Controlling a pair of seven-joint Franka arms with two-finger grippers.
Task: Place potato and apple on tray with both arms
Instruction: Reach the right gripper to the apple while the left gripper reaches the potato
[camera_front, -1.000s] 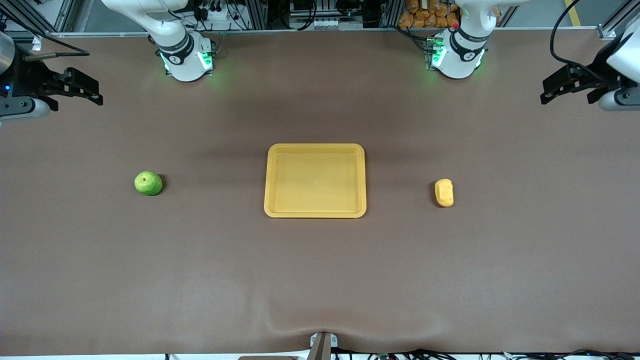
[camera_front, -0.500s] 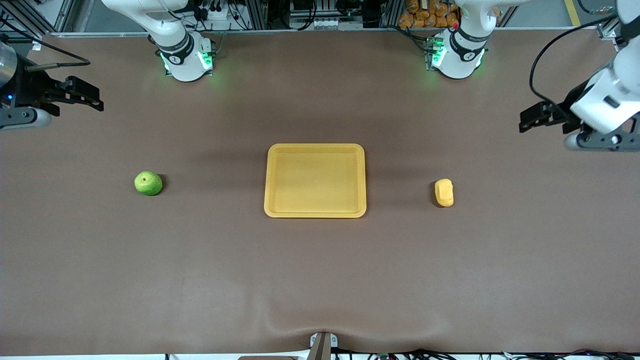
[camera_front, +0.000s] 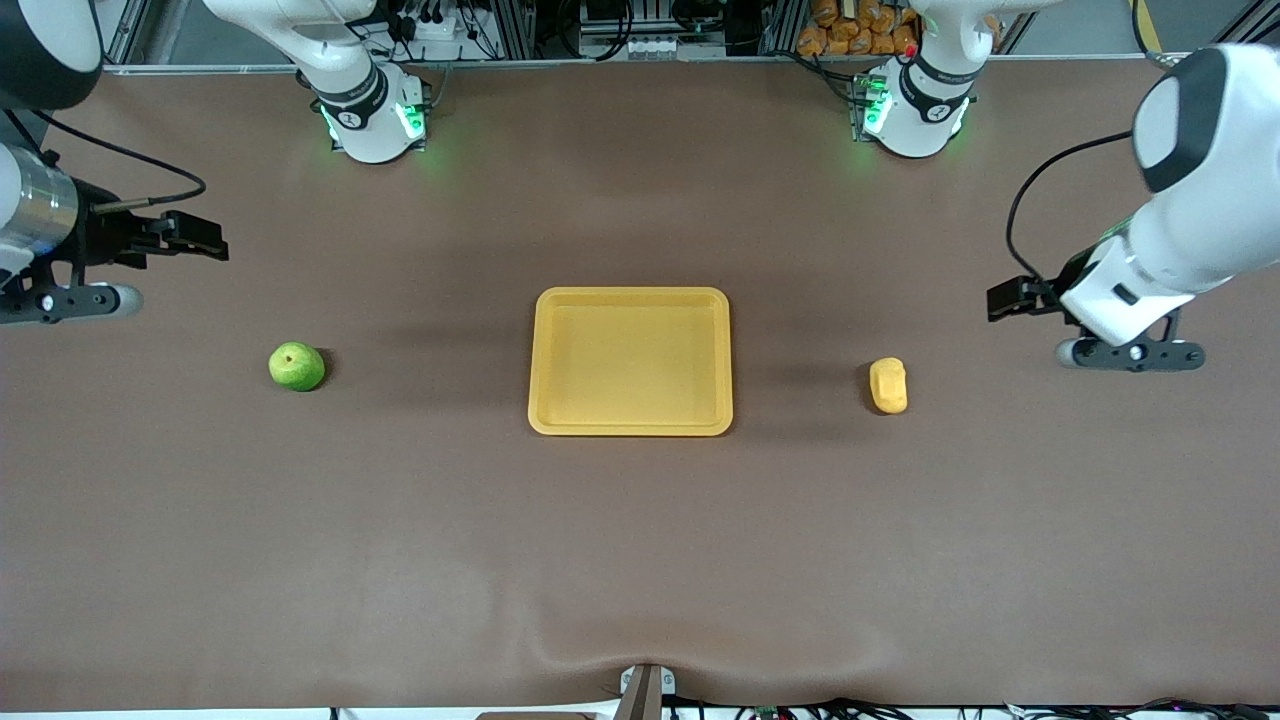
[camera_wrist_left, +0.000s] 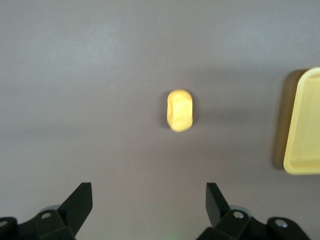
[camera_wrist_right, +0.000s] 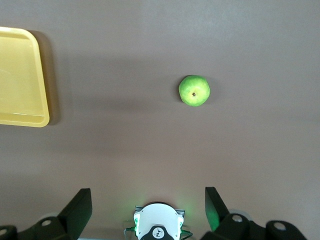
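I am swinging my left gripper (camera_front: 1005, 300) toward the potato (camera_front: 888, 385), and my right gripper (camera_front: 205, 245) toward the apple (camera_front: 296, 366); both jaws wide open, tray (camera_front: 630, 428) bare between them

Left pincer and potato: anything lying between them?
Nothing; the left wrist view shows bare table between the open left pincer and the potato.

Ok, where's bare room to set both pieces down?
The tray is empty inside its rim. Bare table separates it from the apple and potato. Left gripper and right gripper are open, up over the table's ends. Nowhere crowded.
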